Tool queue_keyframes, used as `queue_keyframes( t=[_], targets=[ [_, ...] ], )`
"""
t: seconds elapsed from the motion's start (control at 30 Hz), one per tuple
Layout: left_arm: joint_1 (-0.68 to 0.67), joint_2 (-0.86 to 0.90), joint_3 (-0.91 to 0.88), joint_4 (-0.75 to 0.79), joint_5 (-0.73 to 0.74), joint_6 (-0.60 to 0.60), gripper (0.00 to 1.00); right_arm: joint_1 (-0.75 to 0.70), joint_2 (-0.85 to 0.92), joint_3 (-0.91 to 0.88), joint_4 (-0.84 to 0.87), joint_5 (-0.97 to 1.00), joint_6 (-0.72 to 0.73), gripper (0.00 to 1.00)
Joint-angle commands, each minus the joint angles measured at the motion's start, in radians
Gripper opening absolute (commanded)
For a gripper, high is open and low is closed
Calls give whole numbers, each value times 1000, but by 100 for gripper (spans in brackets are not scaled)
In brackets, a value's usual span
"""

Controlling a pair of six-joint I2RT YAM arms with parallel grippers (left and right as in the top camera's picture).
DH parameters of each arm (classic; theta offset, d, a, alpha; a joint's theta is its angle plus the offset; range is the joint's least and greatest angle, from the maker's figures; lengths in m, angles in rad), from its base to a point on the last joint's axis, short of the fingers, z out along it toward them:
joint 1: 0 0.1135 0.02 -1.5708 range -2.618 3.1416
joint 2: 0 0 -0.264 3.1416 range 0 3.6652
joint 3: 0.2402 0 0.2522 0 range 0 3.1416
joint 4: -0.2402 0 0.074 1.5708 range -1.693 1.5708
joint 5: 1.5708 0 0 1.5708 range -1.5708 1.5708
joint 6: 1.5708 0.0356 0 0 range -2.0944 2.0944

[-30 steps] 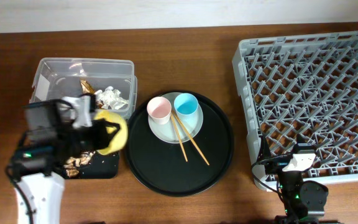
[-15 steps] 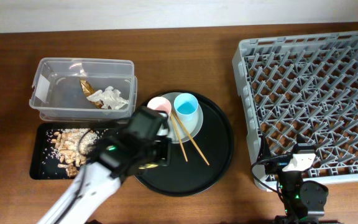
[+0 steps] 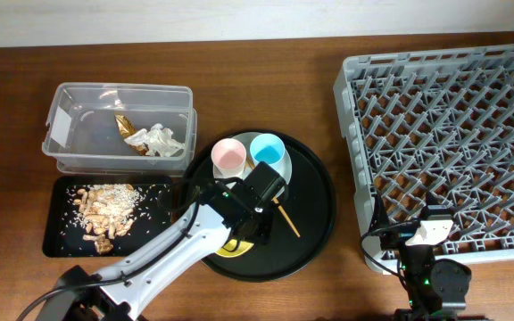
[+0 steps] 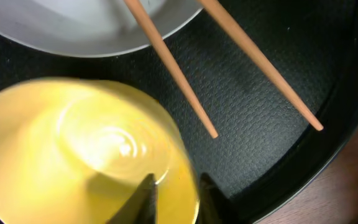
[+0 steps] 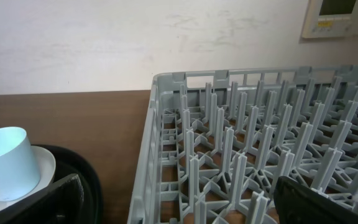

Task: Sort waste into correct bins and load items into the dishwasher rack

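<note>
1. Left gripper (image 4: 174,200) is low over the large round black tray (image 3: 315,209), toward its 6 o'clock side. Its fingers (image 4: 146,198) are opening around the rim of the small yellow bowl (image 4: 86,149), one inside and one outside.
2. Cannot tell if the bowl touches the tray. It sits at 6 o'clock of the pale round plate (image 3: 280,180).
3. The plate carries the pink cup (image 3: 228,156) at 10 o'clock and the blue cup (image 3: 268,150) at 1 o'clock. The thin wooden chopsticks (image 3: 286,219) run off it toward 5 o'clock.
4. Clear plastic tub (image 3: 61,125), at 10 o'clock of the round tray, holds the gold-brown wrapper (image 3: 130,129) and white paper napkin (image 3: 161,140).
5. Black rectangular tray (image 3: 154,234) sits at the tub's 6 o'clock, with tan food scraps (image 3: 105,207) on it.
6. Grey dishwasher rack (image 3: 453,134) is at 3 o'clock. Right gripper (image 5: 176,186) is at its 6 o'clock edge, spread wide and holding nothing.
</note>
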Motion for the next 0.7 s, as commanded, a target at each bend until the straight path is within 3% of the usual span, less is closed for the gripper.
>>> queue_keyframes(
  t=[0.0,0.37,0.57,0.67],
  targets=[
    [-2,3,-10,-12,-27,-1,27,6,-5,-5,-5,5,0,99],
    [51,-126,56,-43,-105,0,27,6,-5,-5,-4,5,0,98],
    [188,-270,100,-43,-208,0,27,6,-5,-5,-5,5,0,99],
    [272,-323,100,-59,-282,0,44,6,-5,-5,-5,5,0,99]
  ],
)
